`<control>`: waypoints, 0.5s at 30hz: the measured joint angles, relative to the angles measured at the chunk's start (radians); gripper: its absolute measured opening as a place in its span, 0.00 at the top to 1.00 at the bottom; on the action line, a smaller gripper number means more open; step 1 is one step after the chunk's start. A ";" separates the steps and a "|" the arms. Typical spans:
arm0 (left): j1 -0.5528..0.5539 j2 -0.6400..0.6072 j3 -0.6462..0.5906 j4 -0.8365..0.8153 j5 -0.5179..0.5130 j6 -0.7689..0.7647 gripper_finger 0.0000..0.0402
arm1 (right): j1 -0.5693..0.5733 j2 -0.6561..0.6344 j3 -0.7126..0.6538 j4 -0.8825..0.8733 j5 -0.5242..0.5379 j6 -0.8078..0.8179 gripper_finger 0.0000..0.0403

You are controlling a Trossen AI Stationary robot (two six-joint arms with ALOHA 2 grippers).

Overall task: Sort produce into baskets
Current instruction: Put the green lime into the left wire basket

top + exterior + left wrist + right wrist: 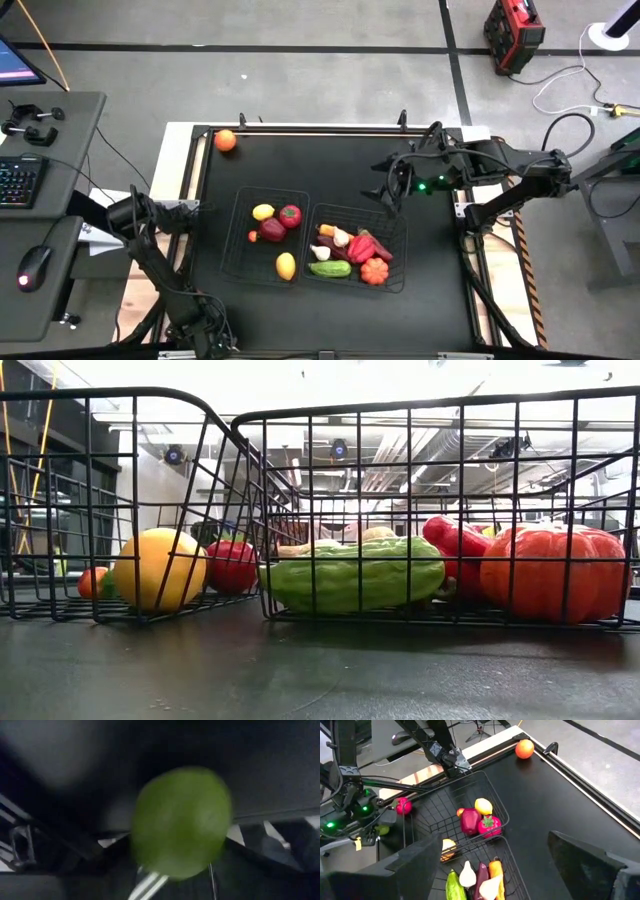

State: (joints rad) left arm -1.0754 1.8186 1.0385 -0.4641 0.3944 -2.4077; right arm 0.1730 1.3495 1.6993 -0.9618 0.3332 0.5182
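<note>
Two black wire baskets stand side by side at mid table. The left basket (228, 240) holds two lemons (286, 265), a red apple (290, 214) and a dark red pepper (272, 230). The right basket (400, 250) holds a cucumber (330, 268), a pumpkin (374, 271), red peppers (362, 247) and garlic (341, 237). An orange (225, 140) lies on the table's far left corner. My left gripper (205, 335) reaches down beyond the table's near left corner, and a round green fruit (180, 822) fills its wrist view. My right gripper (502, 865) hangs open above the right basket's far edge.
A red fruit (404, 806) lies inside the table's left edge, near the left arm. A desk with a keyboard (15, 180) and a mouse (33, 265) stands to the left. The mat between the orange and the baskets is bare.
</note>
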 joint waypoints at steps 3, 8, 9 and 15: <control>-0.002 -0.002 -0.001 -0.005 -0.006 0.012 0.60 | 0.000 0.000 0.000 0.000 0.000 0.000 0.12; 0.007 -0.003 0.000 -0.020 -0.043 0.047 0.89 | 0.000 0.000 0.000 0.000 0.000 -0.002 0.12; 0.009 -0.003 0.000 -0.031 -0.056 0.054 0.94 | 0.000 0.000 0.000 0.000 0.000 -0.008 0.12; 0.014 -0.005 -0.003 -0.024 -0.075 0.065 0.93 | 0.000 0.000 0.000 0.000 0.000 -0.021 0.12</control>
State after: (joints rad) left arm -1.0618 1.8133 1.0355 -0.4883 0.3195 -2.3429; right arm 0.1730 1.3495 1.6993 -0.9619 0.3328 0.4974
